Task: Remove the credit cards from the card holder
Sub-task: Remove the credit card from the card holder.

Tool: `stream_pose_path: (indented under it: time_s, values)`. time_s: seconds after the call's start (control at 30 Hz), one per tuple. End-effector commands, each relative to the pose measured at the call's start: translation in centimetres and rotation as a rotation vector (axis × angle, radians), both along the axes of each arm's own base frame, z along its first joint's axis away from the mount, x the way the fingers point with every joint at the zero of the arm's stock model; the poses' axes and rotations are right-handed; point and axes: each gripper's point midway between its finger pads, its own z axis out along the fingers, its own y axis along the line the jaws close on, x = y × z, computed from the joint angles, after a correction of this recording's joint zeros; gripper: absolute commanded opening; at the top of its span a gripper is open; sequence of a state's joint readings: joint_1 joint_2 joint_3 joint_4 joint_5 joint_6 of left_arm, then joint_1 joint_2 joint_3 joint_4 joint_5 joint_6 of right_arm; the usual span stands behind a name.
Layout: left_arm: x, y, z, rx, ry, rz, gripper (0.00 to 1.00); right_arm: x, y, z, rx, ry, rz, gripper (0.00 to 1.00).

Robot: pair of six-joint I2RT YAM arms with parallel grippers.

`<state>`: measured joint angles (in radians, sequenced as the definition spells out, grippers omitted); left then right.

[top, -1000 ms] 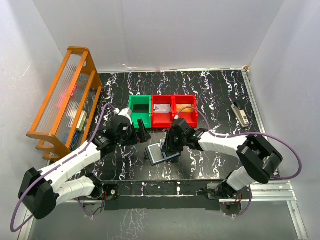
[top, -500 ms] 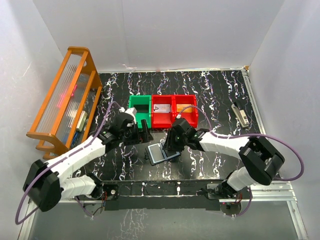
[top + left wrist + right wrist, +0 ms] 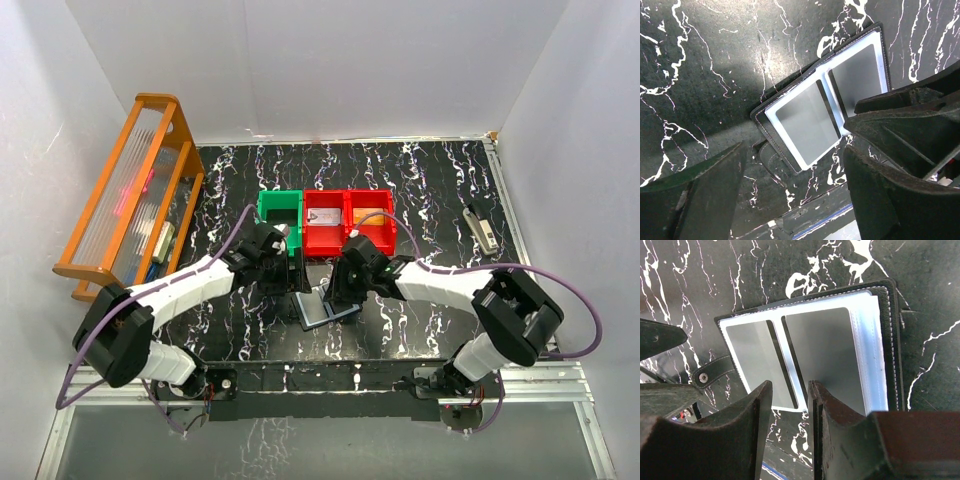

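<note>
Swinging in from the left over the last second, the left gripper [image 3: 298,275] is now hanging wide open just over the card holder [image 3: 322,308]. It is lying opened flat on the marbled table [image 3: 430,190], pale-blue inside facing up, with grey rectangles, likely the credit cards [image 3: 825,350], showing in both halves. The right gripper [image 3: 338,290] is standing narrowly parted at the holder's near edge; whether it is pinching is unclear. That side probably needs pinning while a left finger is dragging one card outward.

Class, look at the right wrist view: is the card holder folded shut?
No, the card holder lies open on the table, with both light-blue inner panels facing up.
</note>
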<state>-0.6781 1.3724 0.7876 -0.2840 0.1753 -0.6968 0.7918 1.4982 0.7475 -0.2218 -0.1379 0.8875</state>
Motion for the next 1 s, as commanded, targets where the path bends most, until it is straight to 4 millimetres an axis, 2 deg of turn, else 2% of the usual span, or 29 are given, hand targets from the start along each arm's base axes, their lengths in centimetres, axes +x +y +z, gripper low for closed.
stream_pose_path:
  time_s: [0.0,0.1,0.2,0.37,0.43,0.53,0.7,0.97]
  values:
    - [-0.5,-0.4,0.4,0.011,0.028,-0.045,0.72,1.0,1.8,1.9,0.058,-0.04,0.049,0.33]
    - [-0.9,0.0,-0.4,0.045,0.055,-0.06,0.66,0.7,2.8,2.7,0.113,-0.042,0.081,0.33]
    - [-1.0,-0.2,-1.1,0.067,0.071,-0.072,0.64,0.6,3.4,2.9,0.146,-0.037,0.106,0.32]
    - [-1.4,0.0,-2.6,0.156,0.102,-0.079,0.56,0.6,2.2,0.2,0.052,0.002,0.067,0.29]
    - [-1.9,0.1,-3.4,0.171,0.115,-0.082,0.49,0.4,1.4,-1.0,0.008,0.032,0.037,0.27]
    - [-2.3,0.8,-4.1,0.206,0.123,-0.072,0.39,-0.1,0.7,-1.8,-0.011,0.047,0.022,0.26]
    - [-2.9,1.3,-5.0,0.229,0.137,-0.093,0.3,-0.5,0.5,-2.0,-0.008,0.058,0.021,0.26]
    - [-3.6,1.4,-6.5,0.297,0.159,-0.135,0.22,-0.6,1.5,-1.0,0.064,0.056,0.024,0.27]
